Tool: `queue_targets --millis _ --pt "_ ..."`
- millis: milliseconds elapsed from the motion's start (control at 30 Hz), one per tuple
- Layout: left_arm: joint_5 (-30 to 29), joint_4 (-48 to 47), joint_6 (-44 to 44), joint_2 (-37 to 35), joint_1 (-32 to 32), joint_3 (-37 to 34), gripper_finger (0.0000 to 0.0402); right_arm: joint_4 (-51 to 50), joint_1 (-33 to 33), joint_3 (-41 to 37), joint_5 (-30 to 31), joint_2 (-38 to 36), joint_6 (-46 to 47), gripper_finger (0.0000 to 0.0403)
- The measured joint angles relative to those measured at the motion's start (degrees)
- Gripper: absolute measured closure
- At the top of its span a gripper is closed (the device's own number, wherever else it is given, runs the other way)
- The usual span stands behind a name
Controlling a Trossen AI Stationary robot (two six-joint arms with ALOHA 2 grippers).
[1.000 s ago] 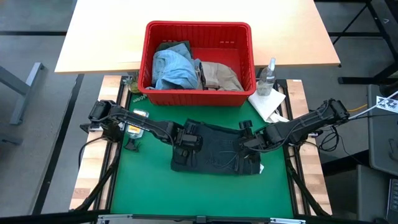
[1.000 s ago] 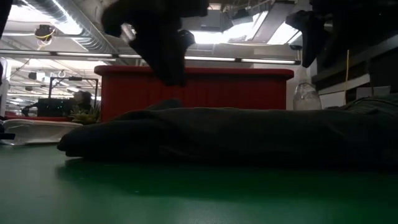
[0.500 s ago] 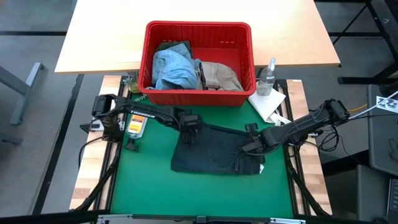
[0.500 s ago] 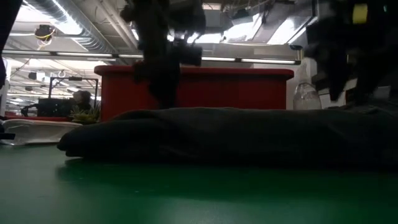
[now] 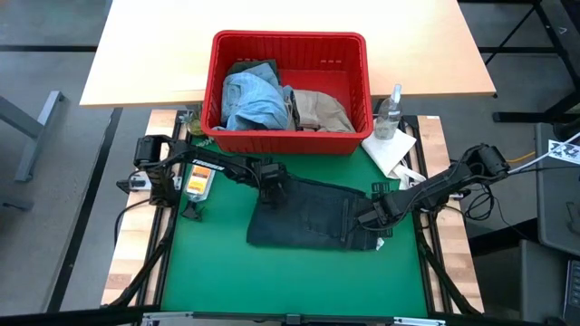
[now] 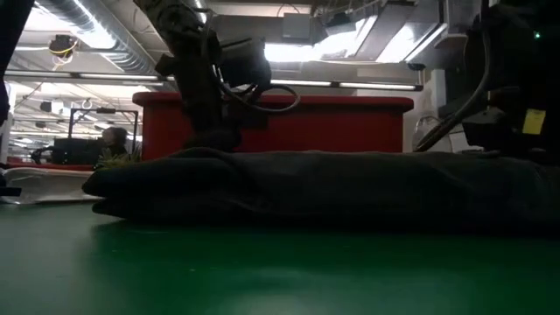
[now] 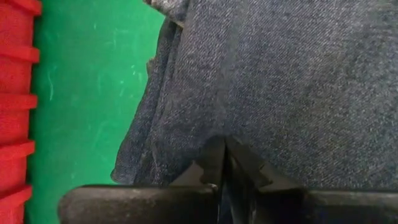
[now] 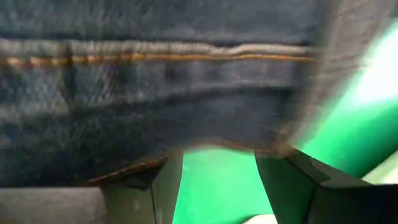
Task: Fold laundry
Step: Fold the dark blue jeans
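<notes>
Left claw (image 5: 270, 188) pinches the jeans (image 5: 313, 217) at their far left corner; only its wrist view shows the grip. Right claw (image 8: 217, 180) spread at the right edge.

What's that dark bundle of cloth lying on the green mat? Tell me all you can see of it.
It is a pair of dark navy jeans, heavy denim with orange stitching along a seam, lying flat and partly folded on the green mat, in front of the red basket. The left gripper is shut on its far left corner. The right gripper stands open at its right edge, fingers just off the hem.
</notes>
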Motion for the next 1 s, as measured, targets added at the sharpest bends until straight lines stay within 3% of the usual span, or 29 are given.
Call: queue_targets --millis 233,433,633,833,1000 --pt "0.0 -1.5 -1.5 0.2 -0.2 2.3 0.0393 -2.0 0.0 0.5 -2.0 0.0 0.5 0.0203" --pt "0.9 -5.8 -1.5 0.2 -1.4 7.6 0.0399 -10.7 0.0 6.9 -3.2 0.0 0.3 0.0203" --pt "1.1 -13.7 -1.0 0.2 -3.1 14.5 0.0400 -21.5 0.0 18.0 3.1 0.0 0.0 0.0203" --pt "3.2 -21.3 6.1 -0.4 -3.3 18.8 0.0400 -15.5 0.0 22.8 12.5 -0.1 -0.3 0.0203" --pt "6.8 -20.6 7.5 -0.9 -1.3 17.4 0.0398 -7.4 0.0 20.1 14.1 -0.1 -1.9 0.0203"
